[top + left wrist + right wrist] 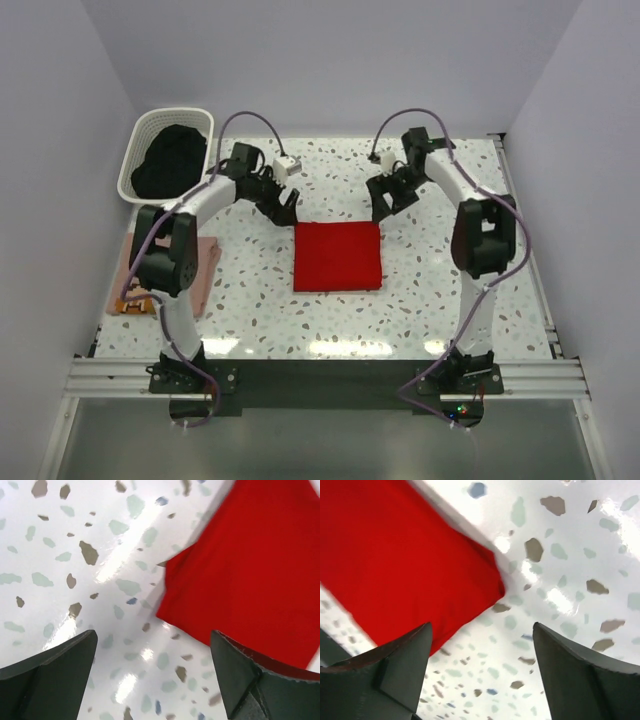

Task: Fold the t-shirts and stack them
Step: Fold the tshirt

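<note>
Speckled white desk (440, 300), red t-shirt (338, 256) folded square and lying flat. Risk: pink t-shirt (207, 272) sits well left of the red t-shirt, partly under the left arm (165, 255). A blind reach could snag it or drag the red fold open. Left tool (285, 207) and right tool (386, 211) have jaws wide apart, empty, just off its far corners, touching nothing

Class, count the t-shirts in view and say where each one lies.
2. The red t-shirt lies folded at the centre of the table. The pink t-shirt lies at the left edge, partly under the left arm. The dark cloth in the basket may be more.
</note>
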Controlling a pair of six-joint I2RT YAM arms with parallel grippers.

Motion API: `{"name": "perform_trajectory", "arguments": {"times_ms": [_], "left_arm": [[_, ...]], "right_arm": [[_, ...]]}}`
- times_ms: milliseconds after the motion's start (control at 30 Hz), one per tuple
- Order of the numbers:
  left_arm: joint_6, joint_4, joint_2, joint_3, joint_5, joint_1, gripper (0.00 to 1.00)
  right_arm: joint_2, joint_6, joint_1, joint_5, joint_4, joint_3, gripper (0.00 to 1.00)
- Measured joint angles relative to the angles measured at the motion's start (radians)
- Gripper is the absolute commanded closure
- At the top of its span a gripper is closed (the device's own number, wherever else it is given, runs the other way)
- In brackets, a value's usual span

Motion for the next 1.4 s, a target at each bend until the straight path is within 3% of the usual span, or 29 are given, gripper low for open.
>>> {"name": "perform_trajectory", "arguments": {"times_ms": [100,300,467,600,767,1000,1200,1400], "left_arm": [[-0.040,-0.008,-0.154,-0.058,0.039,-0.004,0.00],[-0.299,0.126,-0.415,-0.271,0.166,-0.086,0.00],[-0.529,0.252,-0.360,-0.428,0.316,-0.169,0.00],[-0.629,0.335,-0.247,-0.529,0.392,-0.186,0.00],[-0.636,0.355,-0.121,-0.526,0.517,-0.148,0.00],[-0.569,0.295,-0.048,-0.508,0.670,-0.047,0.00],[-0.339,0.096,-0.210,-0.511,0.539,-0.056,0.00],[-0.270,0.046,-0.313,-0.380,0.468,-0.085,0.00]], "right_arm": [[-0.129,0.064,-0.027,-0.092,0.003,-0.066,0.03],[-0.349,0.201,0.049,-0.344,0.033,-0.243,0.01],[-0.302,0.261,0.175,-0.517,0.057,-0.412,0.01],[-0.202,0.256,0.167,-0.568,0.043,-0.501,0.01],[-0.068,0.228,0.065,-0.648,0.032,-0.555,0.02],[-0.055,0.166,-0.002,-0.700,0.011,-0.578,0.02],[-0.109,0.101,-0.018,-0.658,-0.129,-0.508,0.01],[-0.187,0.118,-0.024,-0.641,-0.121,-0.312,0.01]]}}
